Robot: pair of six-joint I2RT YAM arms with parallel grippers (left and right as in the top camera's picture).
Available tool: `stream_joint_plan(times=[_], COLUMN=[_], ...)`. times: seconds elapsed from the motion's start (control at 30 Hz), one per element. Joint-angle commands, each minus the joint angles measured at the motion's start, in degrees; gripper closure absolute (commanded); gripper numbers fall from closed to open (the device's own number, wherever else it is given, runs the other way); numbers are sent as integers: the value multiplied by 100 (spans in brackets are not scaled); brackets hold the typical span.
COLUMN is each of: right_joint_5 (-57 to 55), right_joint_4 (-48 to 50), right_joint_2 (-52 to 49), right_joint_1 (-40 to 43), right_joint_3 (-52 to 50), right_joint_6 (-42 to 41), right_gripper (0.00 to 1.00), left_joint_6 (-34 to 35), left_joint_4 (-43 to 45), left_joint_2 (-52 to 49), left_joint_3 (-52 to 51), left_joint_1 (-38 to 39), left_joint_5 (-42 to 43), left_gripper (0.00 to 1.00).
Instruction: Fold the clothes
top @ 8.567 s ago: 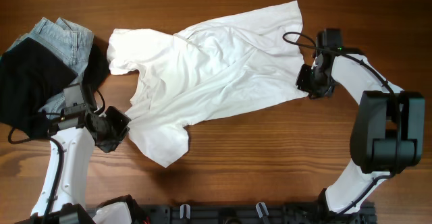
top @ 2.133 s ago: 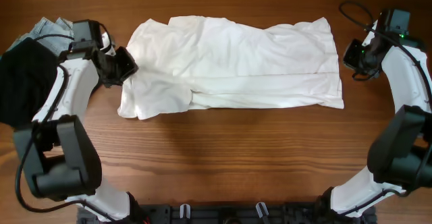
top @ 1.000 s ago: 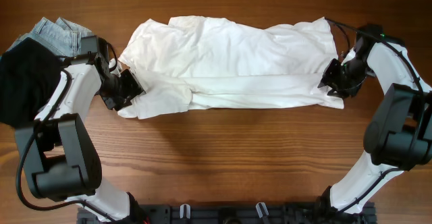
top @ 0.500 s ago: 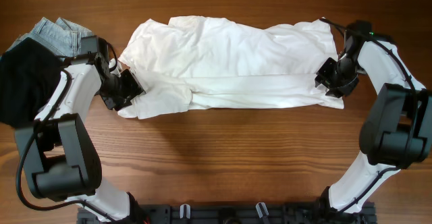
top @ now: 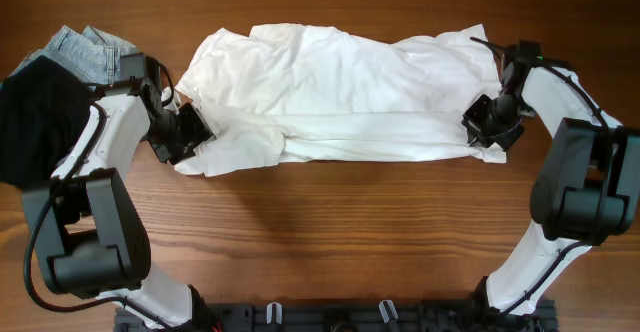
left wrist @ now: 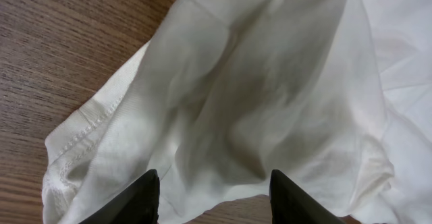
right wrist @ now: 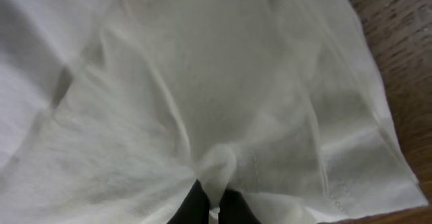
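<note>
Gripping the shirt's right end
The right gripper (right wrist: 209, 207) is pinching a thin fold, risking a slip; the left gripper (left wrist: 214, 193) is sitting spread.

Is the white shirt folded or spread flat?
Partly folded: the T-shirt lies as a long band, its near edge doubled over along a lengthwise crease.
</note>
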State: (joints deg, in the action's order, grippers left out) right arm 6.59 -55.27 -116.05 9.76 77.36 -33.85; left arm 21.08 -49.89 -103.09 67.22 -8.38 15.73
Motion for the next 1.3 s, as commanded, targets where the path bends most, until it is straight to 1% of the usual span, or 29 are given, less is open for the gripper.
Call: stream_joint_plan(times=[0.0, 0.07, 0.17, 0.23, 0.3, 0.33, 0.4, 0.43, 0.47, 0.5, 0.53, 0.57, 0.63, 0.67, 0.73, 0.8, 0.87, 0.93, 1.03, 1.1, 1.17, 1.27], right_joint_5=[-81, -92, -35, -37, 111, 313, 824, 831, 828, 817, 807, 796, 487, -15, -564, -682, -680, -664, -662, -662, -662, -662], right_joint_4=[0, 68, 208, 249, 562, 896, 1910, 2323, 2612, 2704, 2684, 2516, 1926, 1421, 968, 942, 1045, 1067, 1067, 1067, 1075, 1080], right_joint_2=[236, 249, 254, 284, 321, 345, 350, 350, 345, 345, 345, 345, 343, 343, 339, 339, 339, 334, 334, 334, 334, 334], right_joint_1=[142, 153, 151, 151, 151, 151, 151, 151, 149, 146, 146, 146, 146, 146, 146, 146, 146, 146, 146, 146, 146, 146], right_joint_3=[195, 195, 195, 205, 236, 236, 236, 236, 236, 236, 236, 236, 234, 192, 17, -356, -680, -776, -774, -774, -774, -774], right_joint_6=[-61, -31, 238, 238, 247, 297, 387, 387, 389, 391, 400, 428, 575, 581, 651, 839, 837, 857, 986, 990, 988, 990], right_gripper=[89, 90, 90, 96, 96, 96, 96, 96, 87, 66, 62, 60, 60, 60, 64, 69, 70, 70, 70, 69, 69, 69], left_joint_6=[-114, -114, -114, -114, -114, -114, -111, -111, -111, -111, -111, -114, -114, -118, -138, -422, -726, -723, -741, -741, -739, -739], left_joint_4=[-2, -4, -2, -2, 7, 44, 289, 505, 754, 931, 1029, 1069, 999, 931, 874, 909, 922, 938, 1058, 1095, 1088, 1034], left_joint_2=[22, 22, 22, 20, 22, 22, 22, 22, 22, 22, 22, 20, 22, 20, 22, 20, 15, -9, -114, -190, -229, -236], left_joint_3=[-59, -59, -59, -59, -59, -59, -59, -59, -59, -59, -59, -59, -59, -59, -59, -59, -59, -59, -59, -59, -59, -59], left_joint_1=[-9, -9, -9, -9, -9, -9, -7, -7, -7, -7, -7, -7, 9, 48, 192, 514, 977, 1456, 2000, 2308, 2562, 2778], left_joint_5=[-79, -79, -79, -79, -79, -79, -74, -70, -20, 103, 227, 365, 424, 424, 422, 422, 348, -57, -219, -409, -831, -1467], left_gripper=[48, 48, 48, 48, 48, 48, 49, 51, 52, 52, 52, 50, 48, 46, 44, 39, 36, 33, 32, 32, 33, 38])
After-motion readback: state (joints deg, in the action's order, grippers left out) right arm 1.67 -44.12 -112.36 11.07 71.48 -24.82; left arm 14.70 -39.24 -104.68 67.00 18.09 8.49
